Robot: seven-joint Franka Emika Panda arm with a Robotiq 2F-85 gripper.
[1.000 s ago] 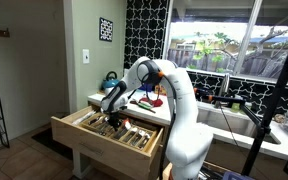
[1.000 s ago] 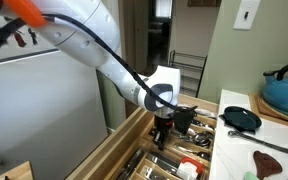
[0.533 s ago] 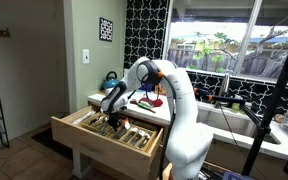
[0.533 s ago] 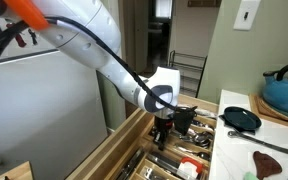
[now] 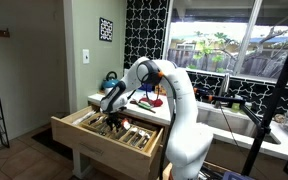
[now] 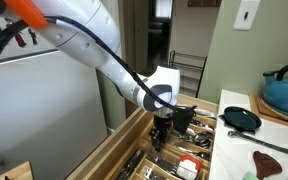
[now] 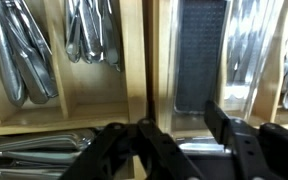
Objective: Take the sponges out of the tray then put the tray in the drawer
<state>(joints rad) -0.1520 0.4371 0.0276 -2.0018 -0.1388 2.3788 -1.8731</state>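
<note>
Lying flat in drawer compartment, between cutlery rows: dark tray. Gripper just above tray's near end, jaws spread, empty. Jaws opened from second ago; arm moving. Likely tray placed, retreat remaining.

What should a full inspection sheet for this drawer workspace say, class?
Surface: counter behind the open drawer.
Job's things: dark tray lies in a drawer compartment; sponges not identifiable.
Clutter: teal kettle, small dark pan, metal cutlery.
Grippers: gripper open, over the drawer.
Cables: black cable along the arm.
Surroundings: window, wall switch.
</note>
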